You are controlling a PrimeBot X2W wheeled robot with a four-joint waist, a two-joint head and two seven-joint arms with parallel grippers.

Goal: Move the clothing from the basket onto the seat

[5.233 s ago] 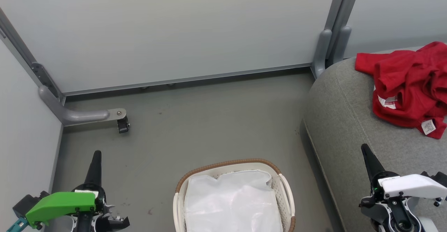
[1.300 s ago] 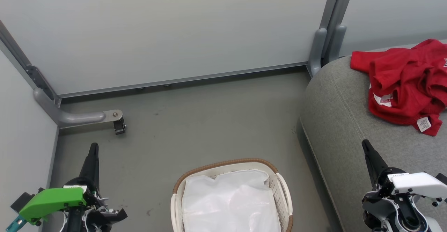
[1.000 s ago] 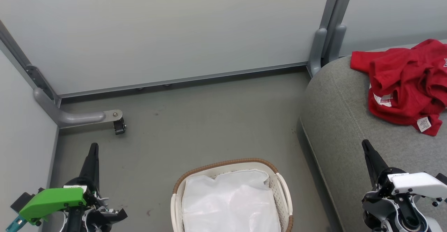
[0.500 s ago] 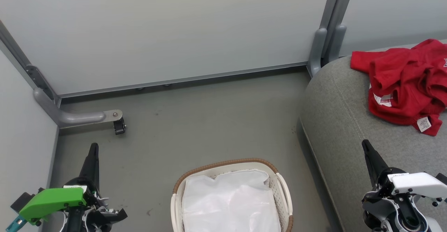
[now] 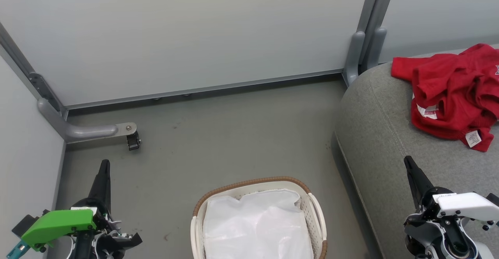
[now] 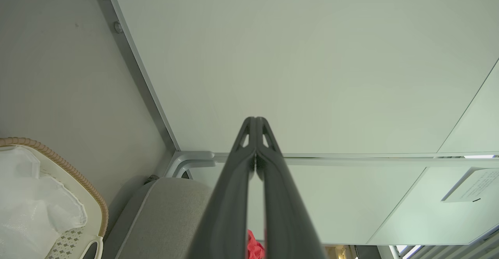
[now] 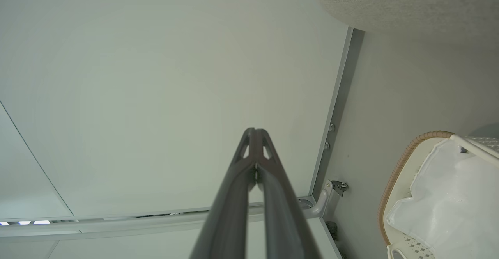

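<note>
The red clothing [image 5: 454, 95] lies crumpled on the grey seat [image 5: 382, 134] at the right, white tags showing; in the left wrist view a bit of the clothing [image 6: 253, 247] shows far beyond my left fingers. The white basket [image 5: 316, 212] with a brown rim stands on the floor at bottom centre, holding a plain white sheet [image 5: 257, 227]. My left gripper [image 5: 104, 164] is shut and empty over the floor, left of the basket. My right gripper [image 5: 407, 160] is shut and empty above the seat's front, below the clothing. In the wrist views, the left gripper [image 6: 255, 120] and the right gripper [image 7: 255, 131] each point at a pale wall panel.
Pale wall panels [image 5: 187, 32] close off the back and left. A grey metal foot with a caster [image 5: 132, 140] juts onto the floor at the left. A grey post [image 5: 360, 52] stands beside the seat's far corner. Grey floor [image 5: 234, 142] lies between basket and wall.
Nothing has moved over the last second. Compared with five seconds ago, the whole head view has shifted slightly, so the camera moved.
</note>
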